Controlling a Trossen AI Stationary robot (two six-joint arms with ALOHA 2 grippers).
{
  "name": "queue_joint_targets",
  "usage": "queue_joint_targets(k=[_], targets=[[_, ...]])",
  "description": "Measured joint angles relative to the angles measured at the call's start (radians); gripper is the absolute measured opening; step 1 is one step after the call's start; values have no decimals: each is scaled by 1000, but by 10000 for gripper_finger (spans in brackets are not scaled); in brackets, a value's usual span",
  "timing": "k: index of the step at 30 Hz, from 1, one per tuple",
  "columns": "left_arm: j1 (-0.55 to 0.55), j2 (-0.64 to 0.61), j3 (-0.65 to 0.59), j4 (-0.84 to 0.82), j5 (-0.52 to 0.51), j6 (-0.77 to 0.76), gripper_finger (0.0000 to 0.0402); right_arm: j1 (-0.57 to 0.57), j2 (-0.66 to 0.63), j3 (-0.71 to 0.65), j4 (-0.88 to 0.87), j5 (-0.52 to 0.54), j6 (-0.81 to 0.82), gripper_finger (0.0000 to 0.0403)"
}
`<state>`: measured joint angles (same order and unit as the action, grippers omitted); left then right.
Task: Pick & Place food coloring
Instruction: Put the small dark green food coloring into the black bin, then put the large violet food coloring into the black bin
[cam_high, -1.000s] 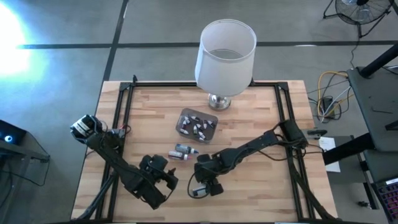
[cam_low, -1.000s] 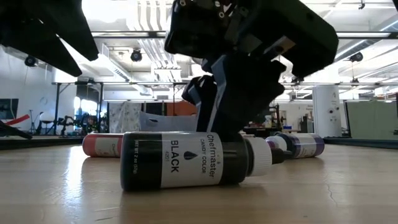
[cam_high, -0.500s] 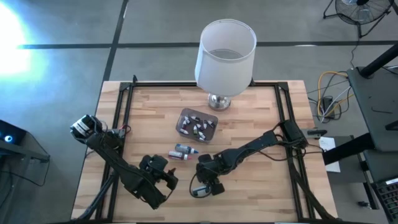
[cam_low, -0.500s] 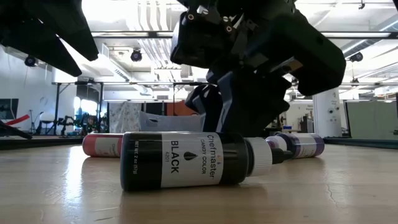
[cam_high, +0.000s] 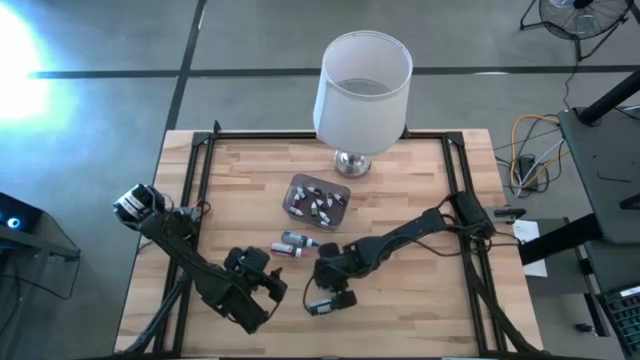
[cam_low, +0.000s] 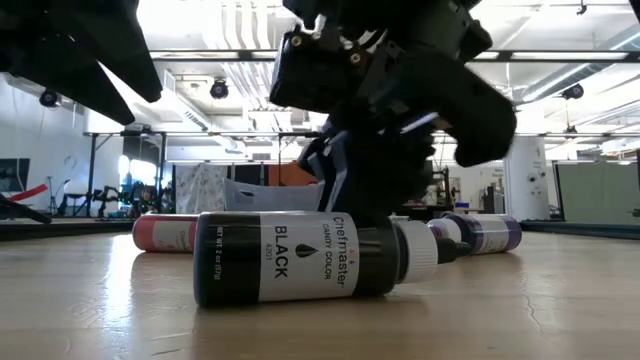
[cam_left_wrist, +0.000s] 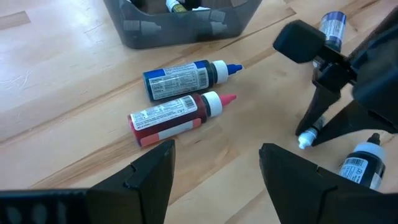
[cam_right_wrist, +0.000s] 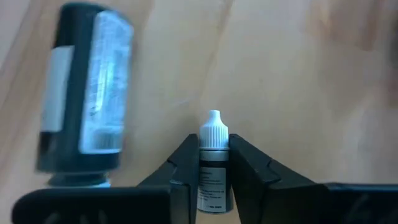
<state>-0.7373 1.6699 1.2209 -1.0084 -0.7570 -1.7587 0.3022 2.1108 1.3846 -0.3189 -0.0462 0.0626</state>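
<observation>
Several food coloring bottles lie on their sides on the wooden table: a blue-capped one (cam_left_wrist: 186, 76) and a red one (cam_left_wrist: 174, 116) side by side, a larger black one (cam_low: 300, 258), and a purple one (cam_low: 482, 232). More bottles sit in the grey tub (cam_high: 318, 198). My right gripper (cam_right_wrist: 213, 143) is near the table's front middle, shut on a small dark bottle with a white cap (cam_right_wrist: 213, 127). My left gripper (cam_left_wrist: 214, 180) hovers open to the left of it, above the table, with nothing between its fingers. My right gripper pinches the small bottle's body (cam_right_wrist: 213, 165) between its two fingers, just behind the white cap. The fingers slant down from above and lie along the bottle. The cap tip (cam_left_wrist: 304, 140) sticks out past the fingertips, right at the tabletop. Whether it touches the wood, I cannot tell.
A lamp with a white shade (cam_high: 362, 85) stands at the table's far middle, behind the tub. The black bottle (cam_high: 322, 307) lies close beside my right gripper. A black frame (cam_high: 200, 170) runs along the table's edges.
My right gripper has tipped a little and sunk slightly over the same spot, and its fingers have drawn together on the small bottle. The loose bottles on the table lie where they did.
</observation>
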Motion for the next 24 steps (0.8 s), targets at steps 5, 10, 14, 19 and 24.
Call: queue_joint_targets(k=[5, 10, 14, 19, 24], targets=[[4, 0, 0, -7, 0, 0, 210, -45, -49, 9, -5, 7, 94, 54], [7, 0, 0, -12, 0, 0, 210, -104, -188, 13, -5, 133, 138, 66], [18, 0, 0, -16, 0, 0, 210, -204, -273, 10, -33, 270, 140, 72], [68, -2, 0, -29, 58, 25, 210, -378, -276, 3, -133, 174, 218, 109], [152, -3, 0, -27, 166, 189, 210, -448, -274, -2, -180, 97, 218, 191]])
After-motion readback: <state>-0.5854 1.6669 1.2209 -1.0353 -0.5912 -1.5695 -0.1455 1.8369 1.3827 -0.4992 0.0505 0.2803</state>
